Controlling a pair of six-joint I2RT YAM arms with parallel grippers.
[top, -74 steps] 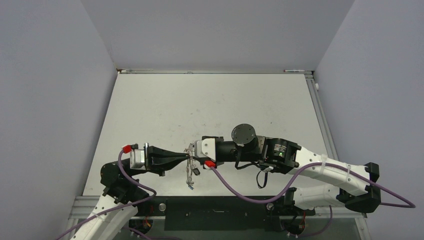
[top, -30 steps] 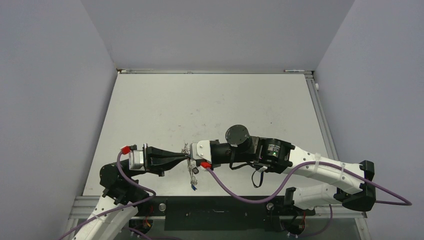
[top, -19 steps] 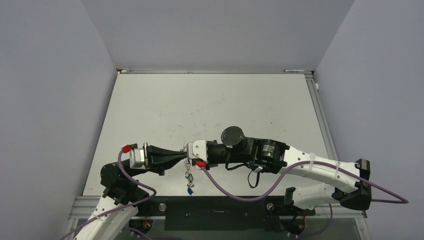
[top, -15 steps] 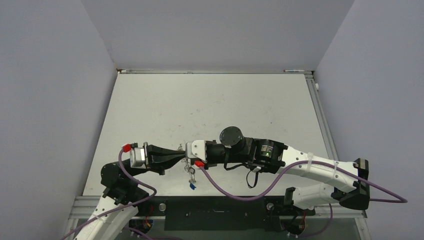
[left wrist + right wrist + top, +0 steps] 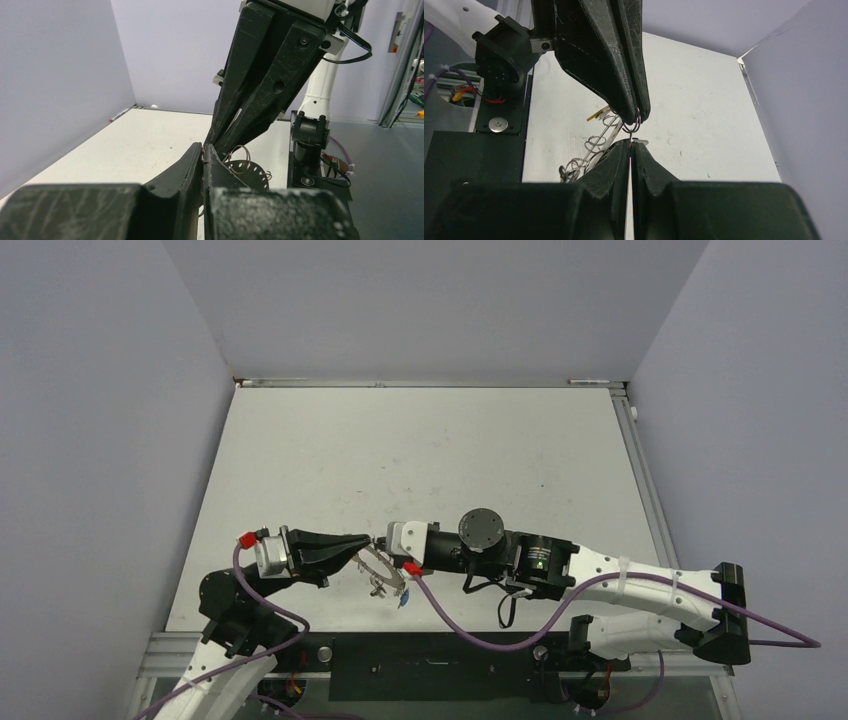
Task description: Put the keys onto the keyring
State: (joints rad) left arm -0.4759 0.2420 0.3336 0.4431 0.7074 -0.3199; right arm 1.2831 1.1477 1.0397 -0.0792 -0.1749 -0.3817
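Observation:
The keyring (image 5: 379,567) hangs tilted between both grippers near the table's front edge, above the surface. My left gripper (image 5: 366,541) is shut on a small wire loop (image 5: 630,125) at the ring's rim. My right gripper (image 5: 387,540) is shut on the rim right next to it, tip to tip. In the left wrist view the holed keyring (image 5: 246,169) shows behind my shut left gripper (image 5: 203,149). In the right wrist view the keyring (image 5: 610,131) runs edge-on down-left from my right gripper (image 5: 630,143). A key with a yellow tag (image 5: 596,114) and one with a blue tag (image 5: 399,601) dangle from it.
The white table (image 5: 420,450) lies between grey walls on the left, right and back. Its front edge with a black rail (image 5: 430,652) sits just below the grippers. Purple cables (image 5: 470,632) trail from both wrists.
The keyring hung upright with keys straight below; now it is tilted flatter and the keys have swung right. The right wrist has rolled and drawn slightly right; the left gripper has tilted.

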